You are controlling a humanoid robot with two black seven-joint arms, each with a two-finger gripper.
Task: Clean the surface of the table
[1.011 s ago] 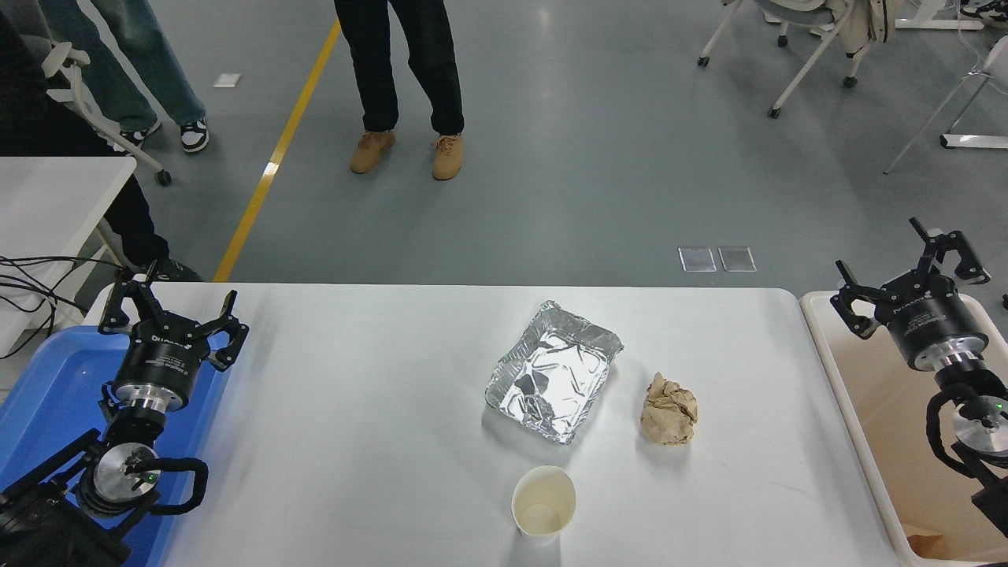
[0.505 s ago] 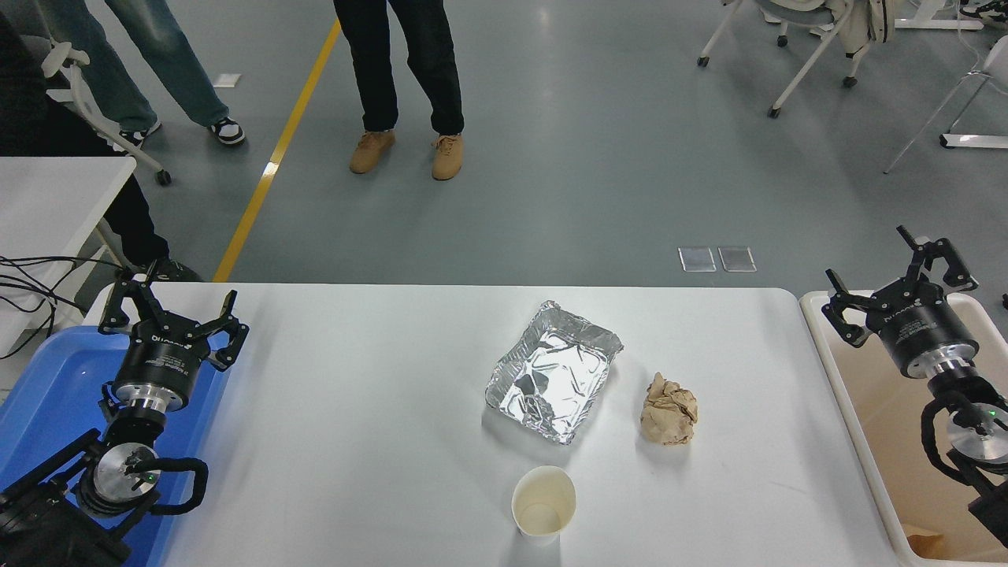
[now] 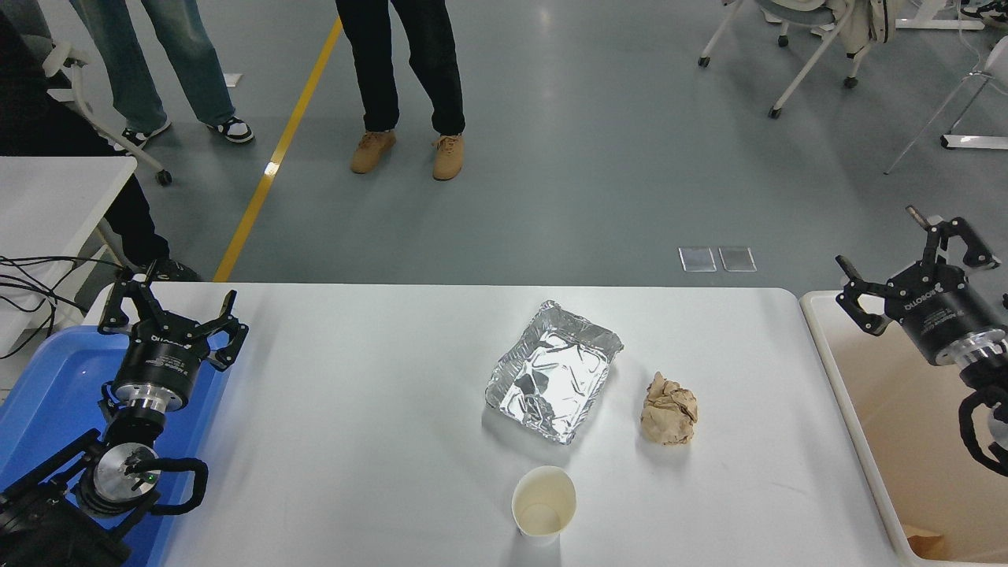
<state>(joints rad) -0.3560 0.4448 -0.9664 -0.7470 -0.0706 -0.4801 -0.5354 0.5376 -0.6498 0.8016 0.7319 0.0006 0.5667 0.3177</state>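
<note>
Since the earlier frames the right gripper (image 3: 913, 264) has drifted up and outward over the cream bin (image 3: 823, 354), fingers spread, empty. Left gripper (image 3: 175, 313) is parked over the blue bin (image 3: 47, 394), also spread. On the table surface (image 3: 354, 409), a foil tray (image 3: 554, 380) sits centrally, crumpled paper (image 3: 668, 409) just right of it, a paper cup (image 3: 543, 504) nearer. All look light and crushable; likely pinch the paper's top, the tray's or cup's rim

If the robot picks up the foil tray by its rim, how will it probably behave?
The foil tray looks thin and wrinkled, so its rim would likely bend or crush under a firm pinch. It appears empty, so probably very light. Pushed, it would likely slide easily on the smooth table.
</note>
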